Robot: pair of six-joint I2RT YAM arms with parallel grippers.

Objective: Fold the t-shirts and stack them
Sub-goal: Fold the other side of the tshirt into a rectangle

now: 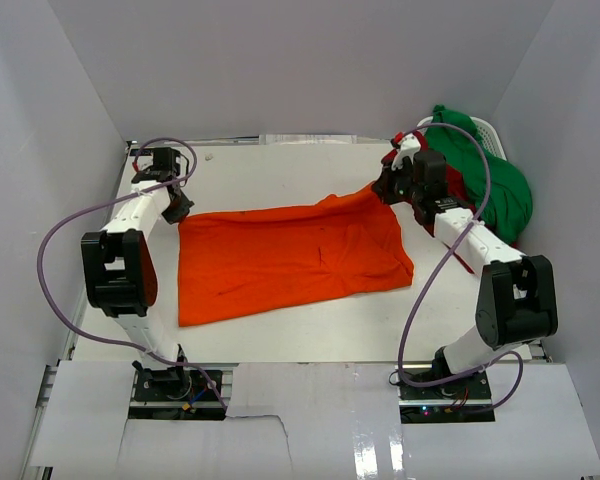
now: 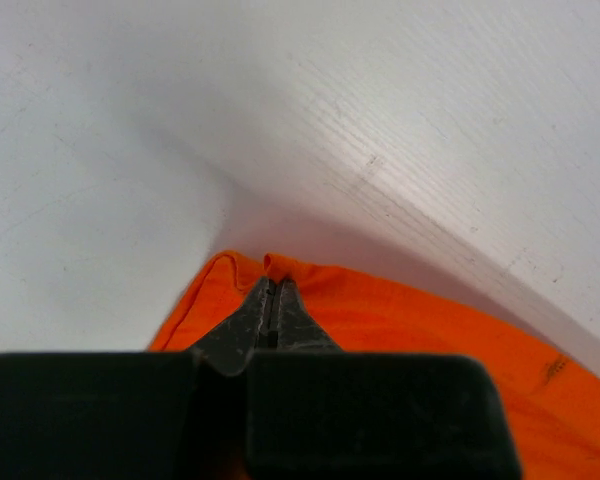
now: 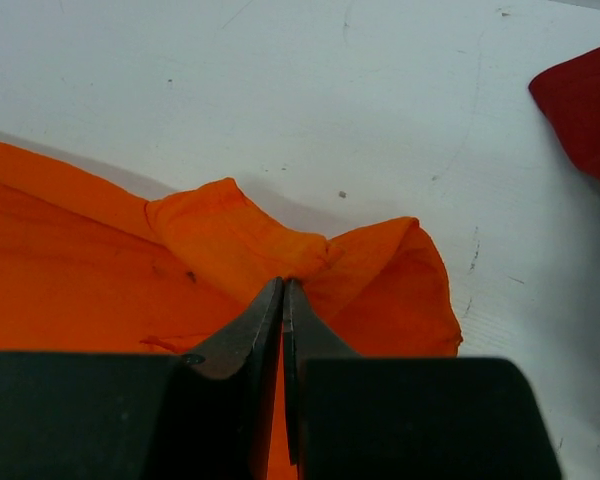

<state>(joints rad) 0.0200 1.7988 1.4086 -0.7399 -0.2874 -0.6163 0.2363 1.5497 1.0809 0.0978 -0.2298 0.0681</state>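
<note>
We see the orange t-shirt (image 1: 290, 260) spread mid-worktop (image 1: 310, 335), with the left pincer (image 2: 272, 288) and the right pincer (image 3: 283, 288) each clenched on a far corner. Only the overhead view shows the green t-shirt (image 1: 500, 190), heaped far right. The right wrist view catches the dark red t-shirt (image 3: 585, 110).

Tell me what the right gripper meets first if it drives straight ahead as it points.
The right gripper, shut on the orange t-shirt, would first push into that bunched fold at its tips; beyond it, seemingly only bare table.

Top camera high, rear, looking down; wrist cameras close, low; all share orange shirt (image 1: 290, 260).
</note>
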